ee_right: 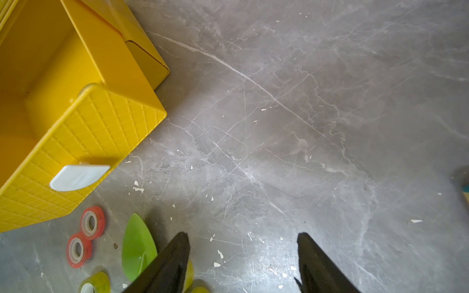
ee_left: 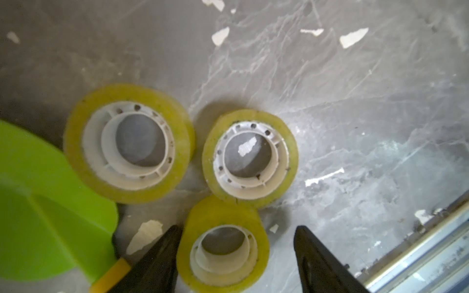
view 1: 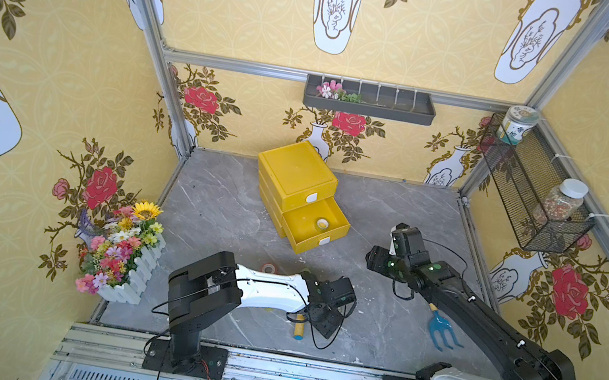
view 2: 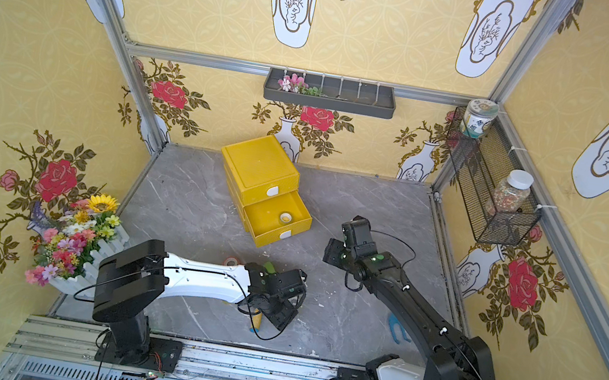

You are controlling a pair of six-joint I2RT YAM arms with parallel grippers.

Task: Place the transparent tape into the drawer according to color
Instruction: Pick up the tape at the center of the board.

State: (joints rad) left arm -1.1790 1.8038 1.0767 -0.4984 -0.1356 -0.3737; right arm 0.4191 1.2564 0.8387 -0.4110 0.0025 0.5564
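Yellow plastic drawer unit [view 1: 297, 173] stands on the grey marble-patterned counter [view 1: 217, 201]. The drawer below its top one [view 1: 310, 243] is pulled out. One yellowish see-through tape roll [view 1: 322, 224] lies flat inside that open drawer, near its front wall.

Just in front of the open drawer, two red-tinted see-through tape rolls [ee_right: 101, 220] [ee_right: 87, 250] lie flat on the counter, just beside each other. A little farther from the unit lies a bright green plastic trowel blade [ee_left: 50, 215] with a yellow handle [ee_left: 111, 274].

Beyond the blade, seen from the unit, three yellowish tape rolls lie close-packed, pale cores up [ee_left: 73, 152] [ee_left: 253, 115] [ee_left: 220, 210].

Left arm's fingers [ee_left: 157, 258] straddle the third of these. One finger sits against its rim and the other stands apart from it — closing, no clamp on the roll yet.

Right arm's fingers [ee_right: 170, 261] hang over bare counter beside the open drawer's front corner — spread, nothing between them.

A blue plastic hand rake [view 1: 440, 331] lies well apart from the unit, partly under the right arm.
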